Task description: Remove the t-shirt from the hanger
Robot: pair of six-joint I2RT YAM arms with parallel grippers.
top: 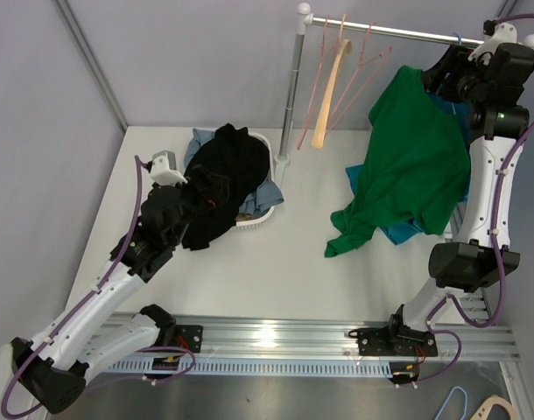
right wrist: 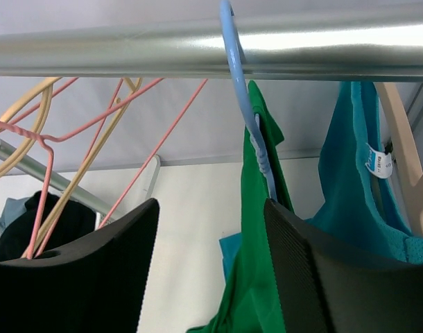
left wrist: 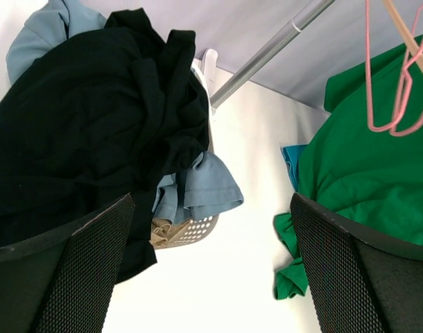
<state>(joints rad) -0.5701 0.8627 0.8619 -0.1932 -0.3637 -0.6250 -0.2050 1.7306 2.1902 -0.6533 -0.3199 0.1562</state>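
The green t-shirt (top: 411, 166) hangs from a light blue hanger (right wrist: 239, 90) hooked over the metal rail (right wrist: 128, 55), and its lower part trails onto the table. My right gripper (right wrist: 210, 202) is up at the rail by the shirt's collar, jaws apart. A fold of green cloth (right wrist: 249, 277) lies between them against the right finger (right wrist: 315, 277), and the hanger's neck runs down just above that finger. My left gripper (left wrist: 211, 201) stands open and holds nothing, high over the table beside the basket.
A white basket (top: 254, 219) piled with black (left wrist: 80, 125) and light blue clothes sits at the left. Pink wire hangers (top: 354, 79) and a wooden one (top: 328, 96) hang bare on the rail. A teal shirt (right wrist: 350, 180) hangs behind the green one.
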